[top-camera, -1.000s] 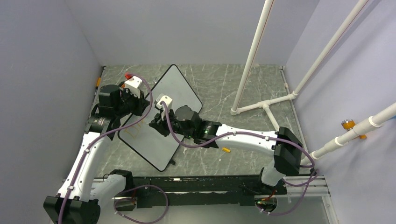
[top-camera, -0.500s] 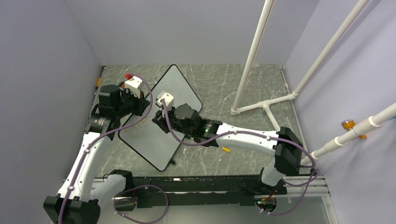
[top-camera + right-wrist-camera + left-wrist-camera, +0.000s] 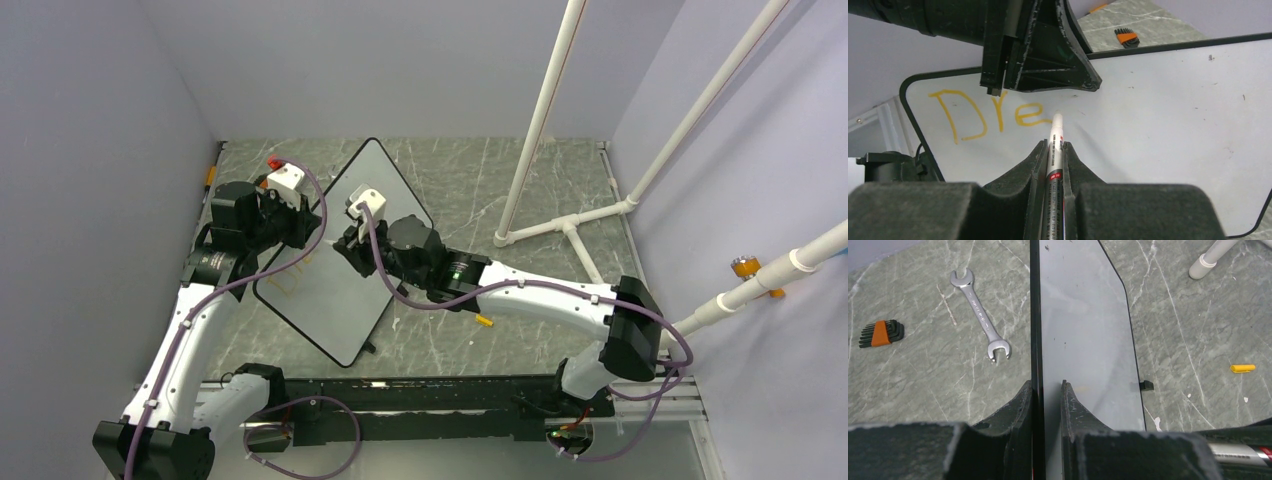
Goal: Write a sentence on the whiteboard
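The whiteboard point(image 3: 345, 300) is held tilted on the table, white with a thin black rim. My left gripper point(image 3: 306, 228) is shut on its left edge; in the left wrist view the fingers point(image 3: 1047, 385) pinch the rim of the board point(image 3: 1083, 315). My right gripper point(image 3: 352, 245) is shut on a silver-white marker point(image 3: 1055, 137). The marker tip rests at the board point(image 3: 1168, 115) just right of the orange letters "Dre" point(image 3: 983, 117), the only part of the sentence that shows. The letters also show faintly in the top view point(image 3: 290, 285).
A wrench point(image 3: 980, 307) and an orange hex key set point(image 3: 880, 333) lie left of the board. A yellow marker cap point(image 3: 484, 321) lies on the table to the right. A white PVC pipe frame point(image 3: 565, 225) stands at the back right. Purple walls enclose the table.
My right gripper has moved with the marker up and to the right across the board, and its arm has followed. The left gripper and the board have stayed put.
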